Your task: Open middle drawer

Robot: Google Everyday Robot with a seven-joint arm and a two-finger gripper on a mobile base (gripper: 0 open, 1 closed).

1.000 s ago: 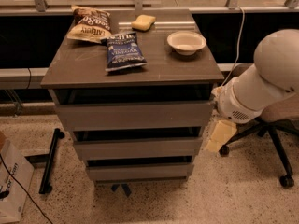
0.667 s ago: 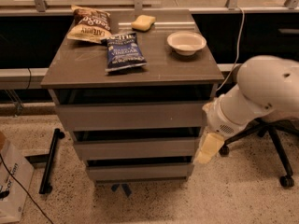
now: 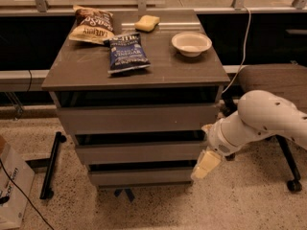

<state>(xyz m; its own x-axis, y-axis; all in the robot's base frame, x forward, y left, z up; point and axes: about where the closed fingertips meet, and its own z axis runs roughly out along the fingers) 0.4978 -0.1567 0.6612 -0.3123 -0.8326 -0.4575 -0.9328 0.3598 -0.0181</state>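
A grey-brown cabinet [image 3: 86, 73] has three handleless drawers stacked one over another. The middle drawer [image 3: 139, 152] has a front of medium height and sits closed, level with the fronts above and below it. My gripper [image 3: 206, 165], cream-coloured at the end of a white arm [image 3: 261, 119], hangs by the cabinet's right front corner. It is at the height of the lower edge of the middle drawer and the gap above the bottom drawer [image 3: 139, 176]. It points down and to the left. I cannot tell whether it touches the drawer front.
On the cabinet top lie a blue chip bag [image 3: 127, 53], a brown chip bag [image 3: 92, 24], a yellow sponge [image 3: 147, 22] and a white bowl [image 3: 191, 43]. An office chair [image 3: 276, 78] stands right behind the arm. A black bar [image 3: 50, 166] and a cardboard box [image 3: 12, 190] lie on the floor at left.
My arm has swung left and down. The gripper has moved from beside the cabinet's right side to its right front corner, lower by the middle drawer. The drawers have not moved.
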